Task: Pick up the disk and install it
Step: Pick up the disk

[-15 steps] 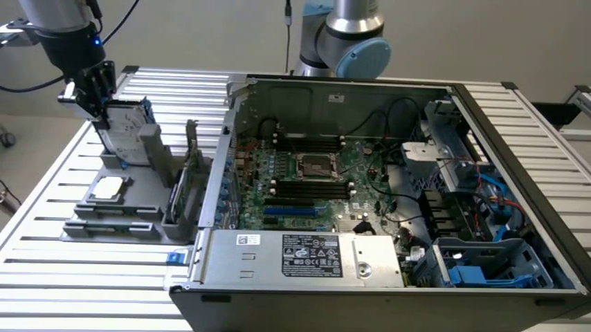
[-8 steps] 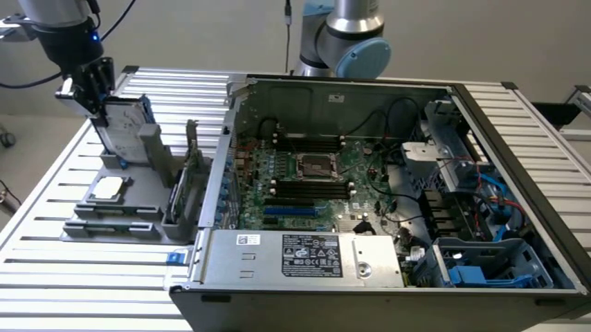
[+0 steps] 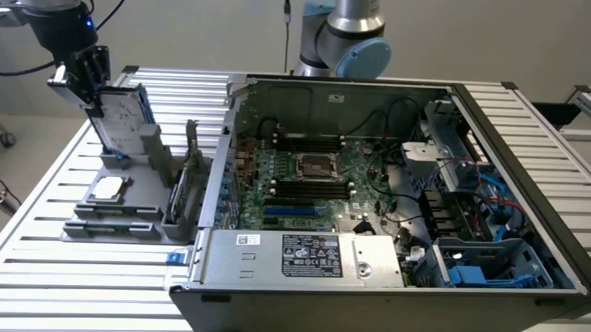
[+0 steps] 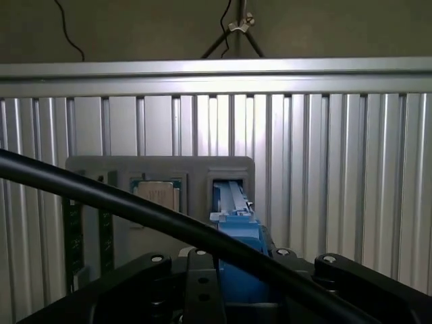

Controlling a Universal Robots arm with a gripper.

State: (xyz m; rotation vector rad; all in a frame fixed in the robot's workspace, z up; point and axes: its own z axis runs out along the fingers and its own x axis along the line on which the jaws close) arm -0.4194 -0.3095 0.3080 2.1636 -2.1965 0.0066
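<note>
- Position: the disk (image 3: 124,121) stands on end above the rear corner of the grey fixture tray (image 3: 111,228). Its lower edge is at the tray's upright slot; whether it is clear of that slot cannot be told.
- Grip: the gripper (image 3: 90,93) is at the disk's upper end, jaws closed part-way onto it across the flat faces. In the wrist view the blue carrier (image 4: 237,270) sits between them.
- Neighbours: the square processor chip (image 3: 109,188) lies flat in the tray, just beside the disk's slot. The open computer chassis (image 3: 369,207) stands just beside the tray, on the exterior view's right.
- Handling, as a judgement: the metal body is rigid and fairly heavy for its size, so a hold at one end probably loads the jaws like a lever. The faces look smooth and may slip, and the plastic carrier may flex. The drive is likely sensitive to shock.
- Hold point, as a judgement: clamp the two broad faces near the end, clear of the carrier rails.
</note>
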